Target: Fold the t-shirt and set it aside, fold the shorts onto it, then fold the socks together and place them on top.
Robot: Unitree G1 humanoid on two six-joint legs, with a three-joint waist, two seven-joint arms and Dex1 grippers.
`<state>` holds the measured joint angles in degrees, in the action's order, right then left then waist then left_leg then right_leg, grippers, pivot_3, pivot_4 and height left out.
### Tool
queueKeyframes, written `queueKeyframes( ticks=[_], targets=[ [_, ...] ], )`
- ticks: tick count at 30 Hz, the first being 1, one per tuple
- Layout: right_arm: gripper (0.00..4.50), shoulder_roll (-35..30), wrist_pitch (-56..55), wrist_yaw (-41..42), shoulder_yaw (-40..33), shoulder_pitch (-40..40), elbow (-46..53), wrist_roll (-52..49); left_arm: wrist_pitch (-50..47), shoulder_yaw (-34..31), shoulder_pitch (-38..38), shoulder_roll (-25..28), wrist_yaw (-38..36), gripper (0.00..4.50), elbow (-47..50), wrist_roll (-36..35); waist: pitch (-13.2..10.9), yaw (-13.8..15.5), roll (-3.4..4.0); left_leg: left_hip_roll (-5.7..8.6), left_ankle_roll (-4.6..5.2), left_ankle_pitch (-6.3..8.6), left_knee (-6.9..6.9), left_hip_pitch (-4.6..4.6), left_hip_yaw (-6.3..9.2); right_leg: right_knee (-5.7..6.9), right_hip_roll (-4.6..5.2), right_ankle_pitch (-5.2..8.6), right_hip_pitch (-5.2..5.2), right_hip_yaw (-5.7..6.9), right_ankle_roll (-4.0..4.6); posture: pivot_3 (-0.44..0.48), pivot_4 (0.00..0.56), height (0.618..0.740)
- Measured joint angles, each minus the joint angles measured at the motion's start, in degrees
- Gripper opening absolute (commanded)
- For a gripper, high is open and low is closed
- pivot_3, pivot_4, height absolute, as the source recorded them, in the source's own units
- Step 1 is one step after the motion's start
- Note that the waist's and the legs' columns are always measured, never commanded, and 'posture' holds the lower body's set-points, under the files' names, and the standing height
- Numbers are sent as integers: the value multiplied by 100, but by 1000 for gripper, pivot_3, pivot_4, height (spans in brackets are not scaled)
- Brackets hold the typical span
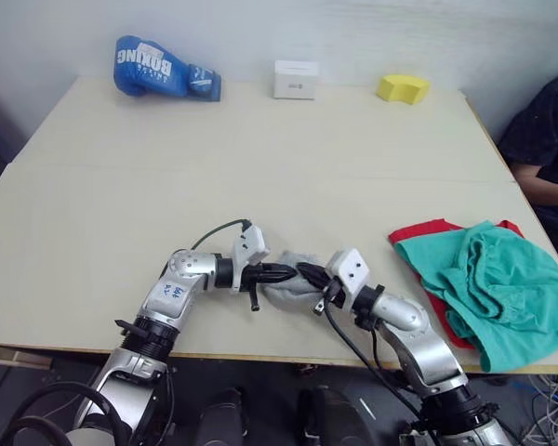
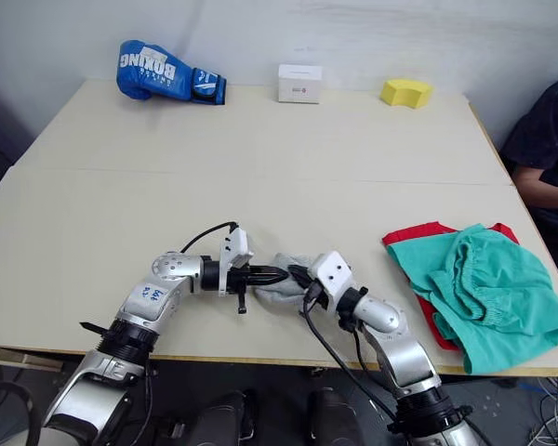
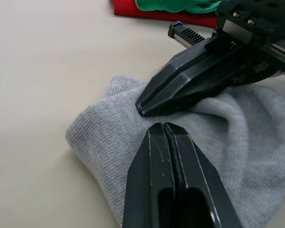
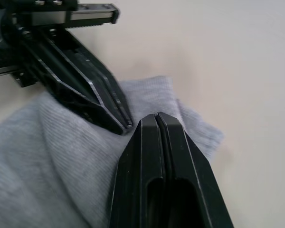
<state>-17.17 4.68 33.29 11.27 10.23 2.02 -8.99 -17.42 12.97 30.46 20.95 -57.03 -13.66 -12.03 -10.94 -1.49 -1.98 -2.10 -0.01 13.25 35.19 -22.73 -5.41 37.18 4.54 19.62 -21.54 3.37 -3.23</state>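
Observation:
The light grey socks (image 1: 284,294) lie bunched near the table's front edge. My left gripper (image 1: 292,271) reaches in from the left and my right gripper (image 1: 303,270) from the right. Their tips almost meet over the bundle. In the left wrist view my left gripper (image 3: 162,127) is shut with its tips in the knit cloth (image 3: 99,128). My right gripper (image 4: 156,116) is also shut on a raised ridge of the sock (image 4: 47,156). At the table's right front, the teal-green shorts (image 1: 493,279) lie crumpled on the red t-shirt (image 1: 418,229), of which only the edges show.
A blue boxing glove (image 1: 163,70), a small white box (image 1: 295,79) and a yellow sponge (image 1: 402,88) sit along the far edge. A person's arm (image 1: 544,149) is at the right side. The table's front edge (image 1: 260,355) runs just under the grippers.

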Motion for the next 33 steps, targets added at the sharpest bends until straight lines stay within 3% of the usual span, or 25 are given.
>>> queueKeyframes(
  ticks=[5, 7, 11, 14, 16, 20, 23, 25, 33],
  targets=[
    [0, -23, -85, 150, -536, -89, -310, -427, 39, 54, 17, -6, 120, 28, 1, 61, 1, 2, 1, -2, 5, -2, -6, 3, 1, -9, 0, 0, 5, -1, 0, 0, 150, 740],
    [389, -23, 323, 337, -767, -212, 87, -1043, 125, 56, 16, -6, 132, 0, -25, 81, 1, 4, 2, -4, 10, -4, -7, 2, 2, -9, 0, 0, 5, -1, 0, 0, 150, 740],
    [1631, -422, 1847, 201, -1254, -258, 1268, -2234, 239, 89, 27, -8, 147, 0, -63, 114, 3, 8, 6, -4, 3, 3, -6, 1, 6, -11, 4, -1, 6, -1, 0, 0, 150, 740],
    [2664, -1123, 4043, -562, -1866, -51, 1770, -3297, 262, 102, 53, 5, 118, 0, -78, 117, 3, 14, 6, -4, 4, 5, -8, -4, 9, -19, 8, -2, 1, 0, 2, 0, 150, 740],
    [3184, -1223, 5059, -1041, -2207, 94, 1801, -3959, 263, 105, 83, 12, 94, 0, -99, 117, 3, 15, 7, -7, 7, 4, -14, -7, 10, -23, 7, -1, -2, 2, 6, 0, 150, 740],
    [4460, -1177, 6562, -3026, -2844, 27, 1072, -7084, 325, 154, 172, -11, 32, 0, -203, 117, 2, 18, 10, -9, 35, -10, -15, -28, 13, -33, 6, 0, -11, 13, 8, 0, 150, 740],
    [4460, -1106, 6091, -4686, -2597, -213, 938, -9060, 340, 165, 242, -1, -5, 0, -278, 132, 3, 16, 12, -7, 49, -10, -9, -38, 11, -41, 4, -6, -11, 14, -2, 0, 150, 740],
    [4460, -1095, 5742, -5384, -2348, -293, 938, -9784, 339, 164, 259, -2, -3, 0, -290, 172, 3, 2, 12, -5, 57, -11, -6, -40, 6, -50, 3, -13, -10, 11, -16, 0, 150, 740],
    [4460, -378, 5147, -6369, -1600, -162, 1066, -10328, 305, 148, 181, -17, 40, 0, -235, 202, 14, -26, 14, -10, 61, -10, -11, -40, 5, -70, -4, -23, -7, 4, -24, 0, 150, 740]
  ],
)
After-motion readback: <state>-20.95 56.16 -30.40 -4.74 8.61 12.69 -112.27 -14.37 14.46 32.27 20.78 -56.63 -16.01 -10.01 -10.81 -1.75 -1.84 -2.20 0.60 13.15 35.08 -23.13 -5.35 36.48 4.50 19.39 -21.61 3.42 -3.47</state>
